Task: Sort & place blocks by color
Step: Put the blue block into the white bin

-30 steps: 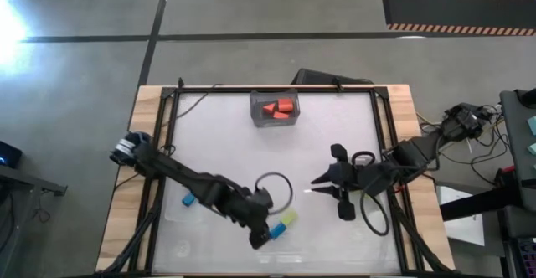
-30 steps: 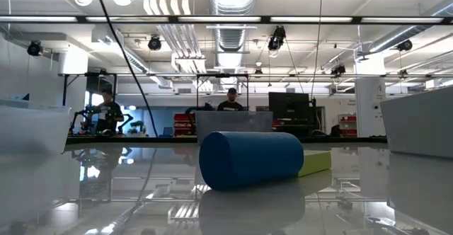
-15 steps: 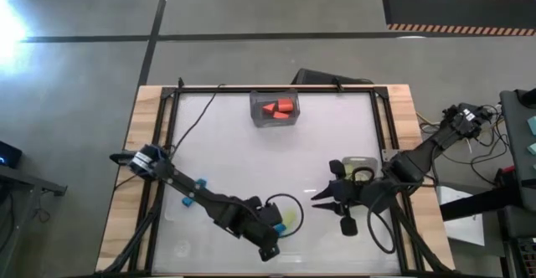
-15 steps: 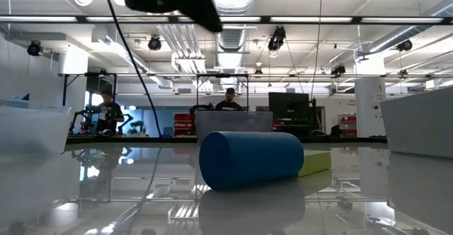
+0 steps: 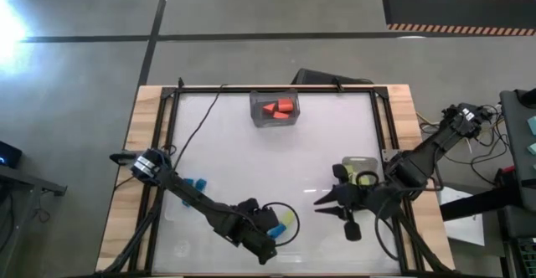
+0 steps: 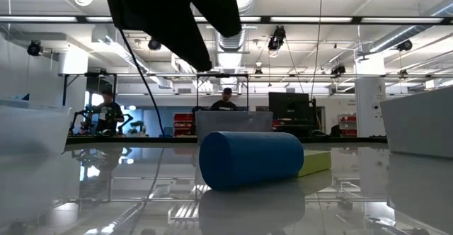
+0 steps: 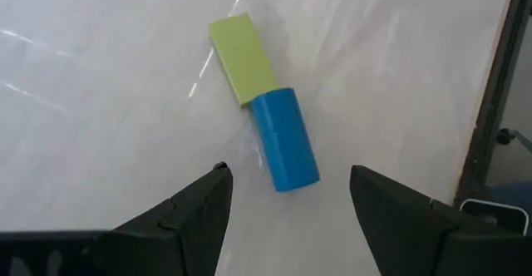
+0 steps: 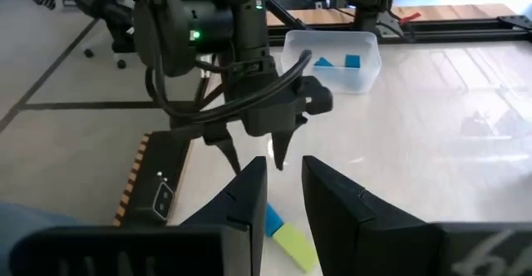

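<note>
A blue cylinder block (image 7: 284,139) lies on the white table, end to end with a yellow-green oblong block (image 7: 241,58). Both also show in the high view, the blue block (image 5: 273,218) beside the yellow-green one (image 5: 290,219). My left gripper (image 7: 287,180) hangs open just above the blue block's near end, one finger on either side and touching nothing. In the low view it is the dark shape (image 6: 170,23) above the blue block (image 6: 251,157). My right gripper (image 5: 321,201) hovers slightly open and empty to the right. Orange-red blocks (image 5: 278,107) lie in the far bin.
A clear bin (image 5: 275,120) stands at the far middle. A second bin holding blue blocks (image 8: 332,60) is at the left, and a third (image 5: 360,166) is at the right under my right arm. Black cables loop beside both grippers.
My left gripper has come down toward the blue block, rolling a little, and now shows large at the top of the low view. My right gripper has drifted a short way toward the table's near edge. The blocks have stayed put.
</note>
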